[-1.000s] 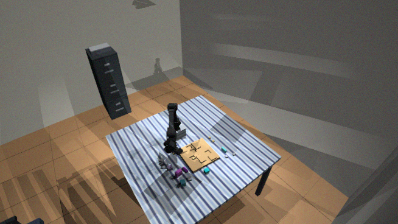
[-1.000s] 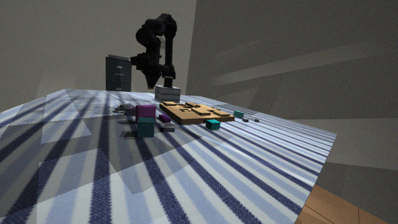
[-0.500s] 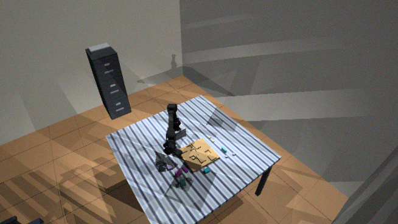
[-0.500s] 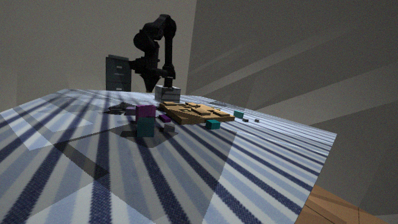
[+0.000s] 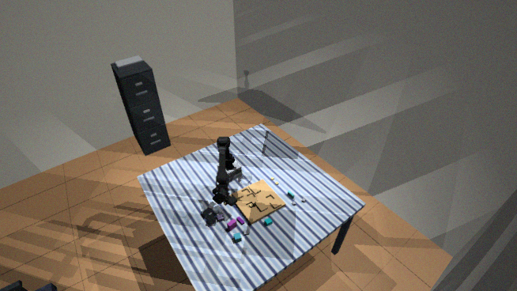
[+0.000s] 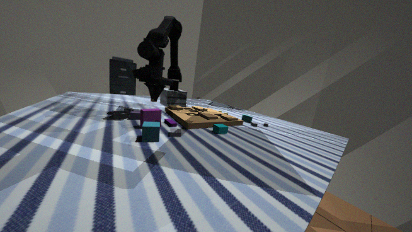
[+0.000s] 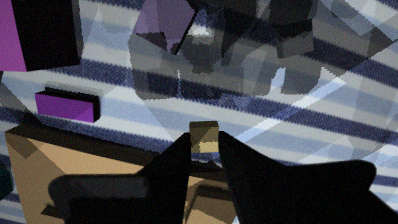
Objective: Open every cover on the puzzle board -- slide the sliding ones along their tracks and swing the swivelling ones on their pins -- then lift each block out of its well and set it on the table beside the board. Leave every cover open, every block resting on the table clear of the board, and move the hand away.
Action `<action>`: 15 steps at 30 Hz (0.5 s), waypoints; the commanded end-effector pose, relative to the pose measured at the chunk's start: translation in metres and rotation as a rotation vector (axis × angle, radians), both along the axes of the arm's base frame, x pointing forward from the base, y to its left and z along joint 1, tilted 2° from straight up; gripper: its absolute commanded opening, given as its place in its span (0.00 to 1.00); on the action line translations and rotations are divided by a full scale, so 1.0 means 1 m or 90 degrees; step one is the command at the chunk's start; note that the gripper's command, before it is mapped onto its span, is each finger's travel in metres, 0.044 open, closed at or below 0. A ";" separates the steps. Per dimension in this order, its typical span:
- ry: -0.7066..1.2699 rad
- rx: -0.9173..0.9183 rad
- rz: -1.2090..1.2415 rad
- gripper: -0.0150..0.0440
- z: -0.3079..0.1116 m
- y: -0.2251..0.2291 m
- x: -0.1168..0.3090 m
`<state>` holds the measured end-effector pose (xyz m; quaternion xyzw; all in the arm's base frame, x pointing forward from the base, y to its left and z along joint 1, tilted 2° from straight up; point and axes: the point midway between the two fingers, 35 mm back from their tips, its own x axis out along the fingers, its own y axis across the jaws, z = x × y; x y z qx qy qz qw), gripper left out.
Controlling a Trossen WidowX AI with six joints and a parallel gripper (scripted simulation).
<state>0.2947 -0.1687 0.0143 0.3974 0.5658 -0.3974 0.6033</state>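
Observation:
My gripper (image 5: 226,202) (image 6: 154,101) (image 7: 204,137) is shut on a small yellow block (image 7: 204,131), held above the table just off the tan puzzle board (image 5: 253,215) (image 6: 191,121) (image 7: 35,170). Flat covers, such as one raised cover (image 6: 208,115), lie on the board; how far each is open is too small to tell. Beside the board rest a magenta block (image 5: 232,224) (image 6: 150,116) (image 7: 10,40), a flat purple block (image 5: 240,221) (image 6: 170,122) (image 7: 65,107) and teal blocks, one near the board (image 5: 268,221) (image 6: 220,128), one farther out (image 5: 237,237) (image 6: 150,132).
Beyond the board are another teal block (image 5: 290,194) (image 6: 247,118), small grey pieces, one at the outer side (image 5: 303,200) (image 6: 266,125), and two small yellow pieces. A dull purple block (image 5: 220,217) (image 6: 135,114) (image 7: 167,22) lies near the arm's shadow. A grey piece (image 6: 174,133) lies nearby.

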 end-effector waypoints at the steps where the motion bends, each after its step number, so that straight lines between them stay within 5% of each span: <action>1: -0.002 0.002 0.003 0.39 -0.007 0.000 0.001; 15: -0.002 0.002 0.003 0.39 -0.030 0.000 0.001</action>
